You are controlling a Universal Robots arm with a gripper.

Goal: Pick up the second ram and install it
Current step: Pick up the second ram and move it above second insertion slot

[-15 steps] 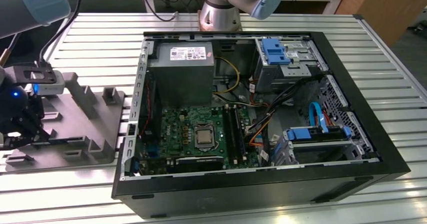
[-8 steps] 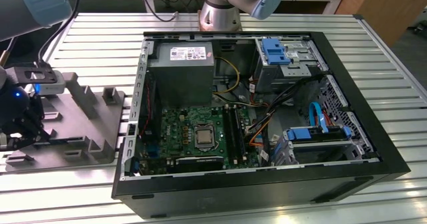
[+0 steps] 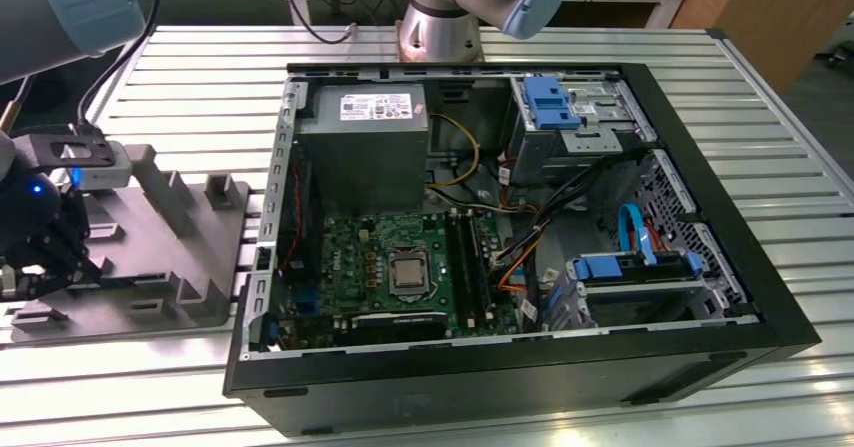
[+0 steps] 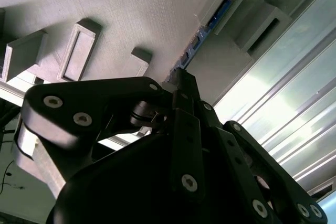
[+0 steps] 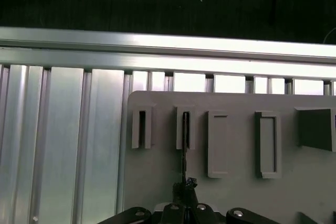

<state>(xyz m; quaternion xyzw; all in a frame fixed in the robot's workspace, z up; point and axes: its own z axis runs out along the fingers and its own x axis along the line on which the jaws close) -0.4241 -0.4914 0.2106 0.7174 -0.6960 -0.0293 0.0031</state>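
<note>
The second ram [image 5: 185,153] shows edge-on as a thin dark strip, its far end standing in a slotted post of the grey holder block [image 5: 239,192]. In the second wrist view the ram [image 4: 211,20] runs along the block [image 4: 131,9] with a blue edge showing. My gripper [image 5: 185,186] is shut on the ram's near end, and its black fingers [image 4: 185,95] meet on the stick. In the exterior view the gripper [image 3: 47,257] hangs low over the holder block [image 3: 160,257] at the exterior view's left.
An open computer case [image 3: 787,317] lies on the slatted metal table [image 3: 747,77], to the exterior view's right of the block. Inside are the green motherboard [image 3: 354,257] with memory slots [image 3: 463,252], a power supply [image 3: 360,137] and blue drive brackets [image 3: 550,102]. The arm's base [image 3: 441,27] stands behind the case.
</note>
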